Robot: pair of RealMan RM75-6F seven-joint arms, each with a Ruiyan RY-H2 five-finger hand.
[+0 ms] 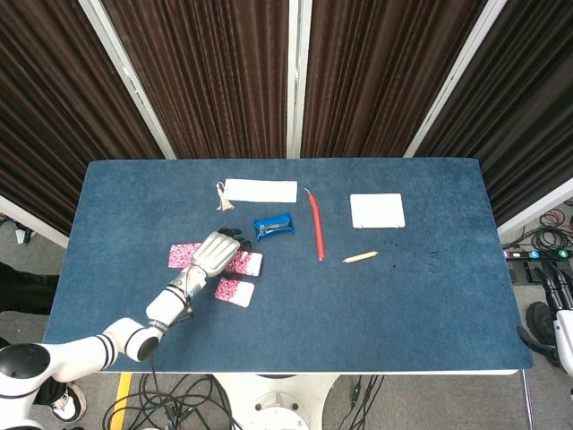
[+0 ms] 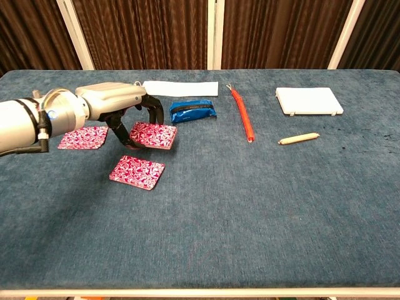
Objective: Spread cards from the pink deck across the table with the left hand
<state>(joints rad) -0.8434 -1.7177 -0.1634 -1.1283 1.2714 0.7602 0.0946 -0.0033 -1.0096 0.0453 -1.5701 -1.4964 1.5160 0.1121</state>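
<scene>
The pink deck [image 2: 152,135] is gripped by the fingers [image 2: 156,113] of the left hand [image 2: 119,100], just above the bench [image 2: 250,200], near the blue pouch [image 2: 192,110]. One pink card [image 2: 137,172] is laid flat in front of the deck; another card [image 2: 83,137] is seen to the left, partly behind the arm. Right hand: seen at the right edge of the head view. A red pen [image 2: 242,115] & white pad [image 2: 309,100] are set further right.

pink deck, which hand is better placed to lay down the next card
The left. The left hand already holds the pink deck in its fingers over the table, beside the two pink cards already laid. The right hand sits off the table's right edge, far away.
</scene>
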